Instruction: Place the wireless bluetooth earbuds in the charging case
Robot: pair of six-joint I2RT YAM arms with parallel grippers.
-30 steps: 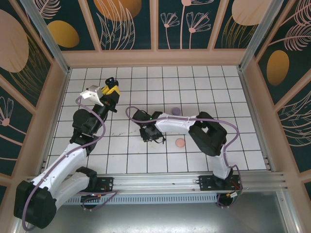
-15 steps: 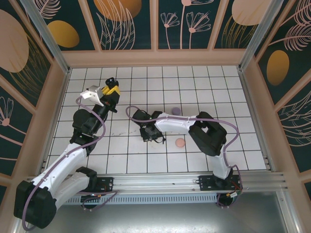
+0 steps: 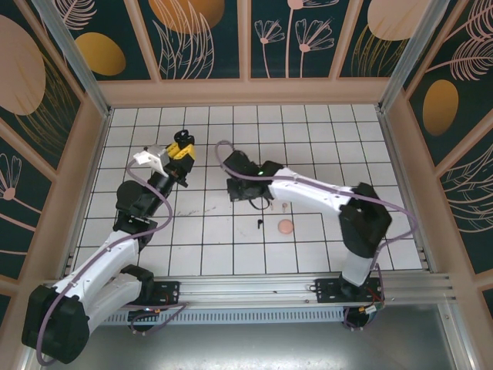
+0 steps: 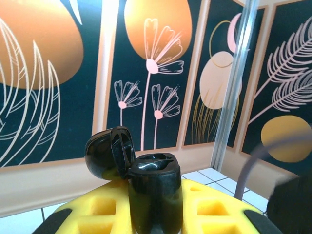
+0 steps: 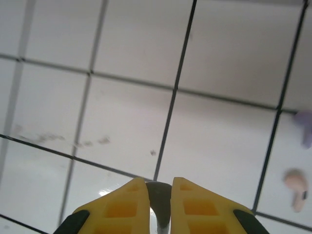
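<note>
Pinching what looks like a black earbud [image 5: 159, 196] between its nearly closed jaws, the right gripper [image 5: 159, 187] has something tiny, light and slick, best held gently across the body. The left gripper [image 4: 155, 214] has its jaws clamped on the charging case [image 4: 152, 185], upright, lid open.

The left gripper [image 3: 182, 148] stands over the left rear part of the worktop [image 3: 323, 139]. The charging case [image 4: 155, 192] sits upright between its pads. In the left wrist view the case's lid [image 4: 109, 152] hangs open to the left of the body.

The right gripper [image 5: 159, 189] is to the right of the left one and apart from it, near the worktop's middle. What seems to be an earbud [image 5: 159, 207] sits between its pads.

On the near side of the right arm [image 3: 323, 196], a round case [image 3: 286, 226] lies on the worktop, with another earbud [image 3: 259, 224] just left of it.

In the right wrist view two more earbuds lie on the worktop to the right, one [image 5: 305, 127] beyond the other [image 5: 295, 184], apart.
</note>
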